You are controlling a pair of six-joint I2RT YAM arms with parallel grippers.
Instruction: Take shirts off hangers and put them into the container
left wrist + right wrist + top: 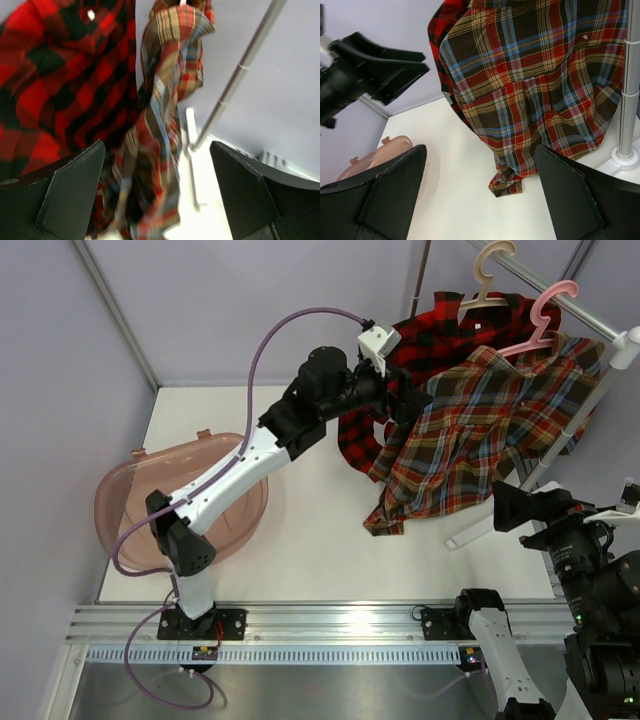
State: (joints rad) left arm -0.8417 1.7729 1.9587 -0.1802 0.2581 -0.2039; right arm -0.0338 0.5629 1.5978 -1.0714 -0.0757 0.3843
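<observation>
white table (320,550): pinkish container (125,500) rests near the left edge; rack foot (470,532) stands at right; plaid shirt (470,430) hem possibly touching the surface.

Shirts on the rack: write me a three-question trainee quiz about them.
1. True or false: the red-and-black shirt and the multicolour shirt both hang from the rack.
2. The multicolour shirt's hanger is: A pink, B green, C black.
3. Which end effector is up beside the shirts?
Key: 1 true; 2 A; 3 the left end effector.
</observation>
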